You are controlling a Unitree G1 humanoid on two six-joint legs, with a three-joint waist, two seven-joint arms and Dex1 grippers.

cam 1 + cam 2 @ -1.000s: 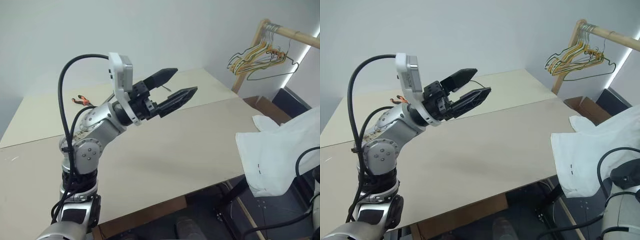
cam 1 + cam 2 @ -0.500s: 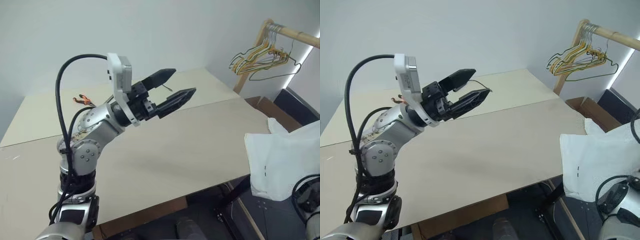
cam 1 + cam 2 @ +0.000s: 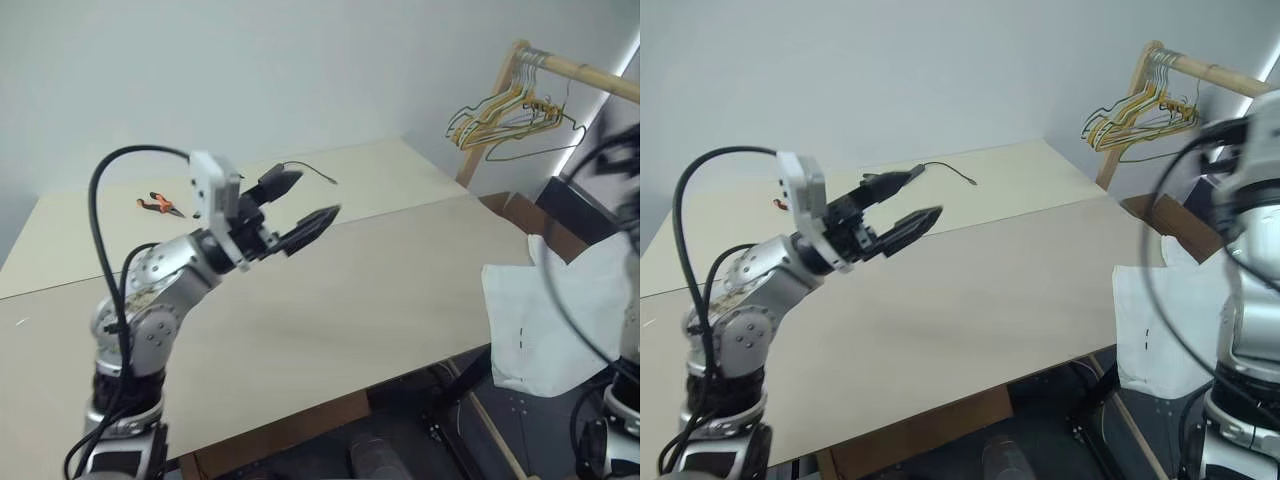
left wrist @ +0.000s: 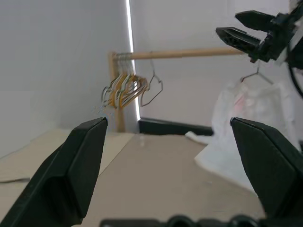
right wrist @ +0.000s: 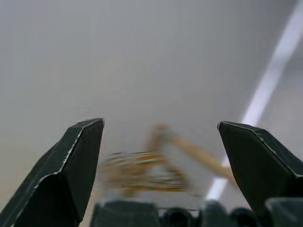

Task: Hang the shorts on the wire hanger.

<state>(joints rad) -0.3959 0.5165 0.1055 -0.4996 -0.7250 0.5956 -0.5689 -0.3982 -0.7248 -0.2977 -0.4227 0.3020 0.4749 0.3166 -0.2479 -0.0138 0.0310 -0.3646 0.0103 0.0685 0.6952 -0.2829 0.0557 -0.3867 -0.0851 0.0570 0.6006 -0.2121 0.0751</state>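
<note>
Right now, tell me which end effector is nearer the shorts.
Right. The right end effector is raised just above the hanging shorts beyond the table's right edge; the left end effector hovers open over the table's middle, well away.

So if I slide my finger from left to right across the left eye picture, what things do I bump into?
Orange-handled pliers → left gripper → bunch of yellow and green hangers → white shorts.
</note>
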